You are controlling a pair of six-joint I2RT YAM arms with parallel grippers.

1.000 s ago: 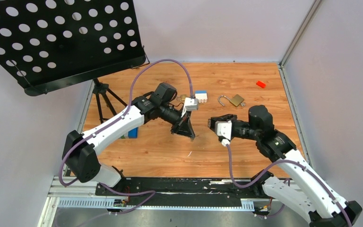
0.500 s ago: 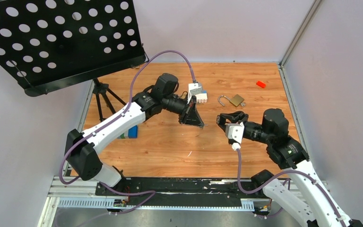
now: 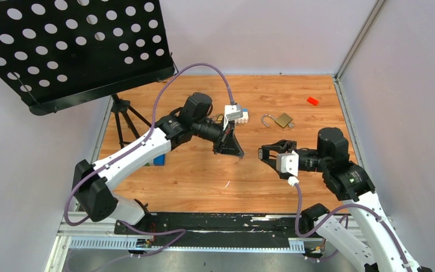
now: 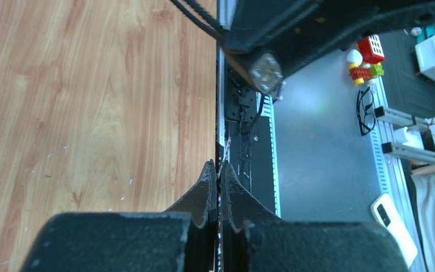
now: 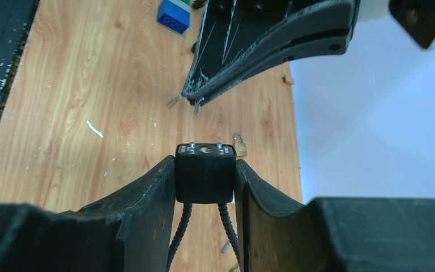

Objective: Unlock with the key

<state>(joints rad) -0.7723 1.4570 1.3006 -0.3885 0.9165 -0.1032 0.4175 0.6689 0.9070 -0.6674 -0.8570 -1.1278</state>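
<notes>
The left gripper (image 4: 217, 170) is pinched closed on the key (image 5: 196, 105), whose grey tip pokes past its 2 fingers. The left arm reaches right, above the table (image 3: 192, 181). Opposite, the right gripper (image 5: 205, 161) clamps a black lock block (image 5: 205, 178), its forearm pointing left.

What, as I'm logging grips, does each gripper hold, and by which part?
Left gripper: the key, pinched by one end, tip poking out. Right gripper: the black lock block, clamped by its sides.
</notes>
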